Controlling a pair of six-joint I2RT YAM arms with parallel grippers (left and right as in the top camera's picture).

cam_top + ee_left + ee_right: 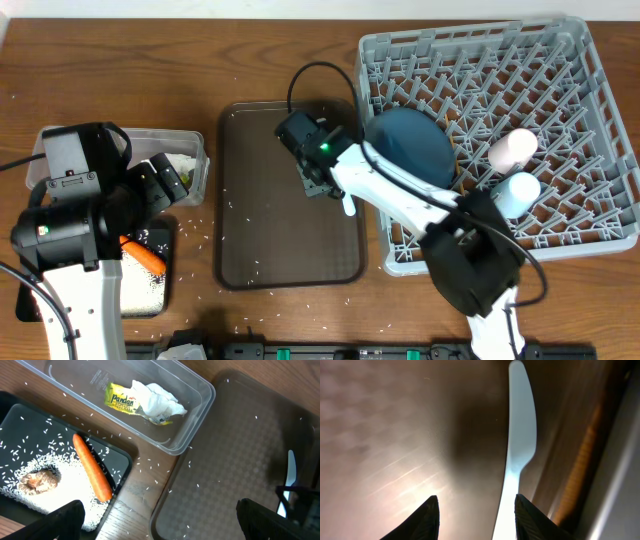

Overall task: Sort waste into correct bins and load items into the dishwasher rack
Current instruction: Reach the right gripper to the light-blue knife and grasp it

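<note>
A pale blue knife (521,435) lies on the dark brown serving tray (260,200). My right gripper (476,512) hangs low over it, open, with the handle running between the jaws close to the right finger (532,517). My left gripper (160,527) is wide open and holds nothing, above the table by the bins. The clear tub (200,405) holds a yellow wrapper (120,401) and a white napkin (159,402). In the black tray-bin (30,415) lie the carrot (92,467), rice (65,487) and a brown lump (37,480). The grey rack (560,90) carries a blue plate (410,145), a pink cup (512,148) and a blue cup (515,190).
Loose rice grains are scattered on the wooden table (205,240) and on the serving tray. The right arm (400,200) reaches across the rack's left edge. The tray's right rim stands close to the rack's wall.
</note>
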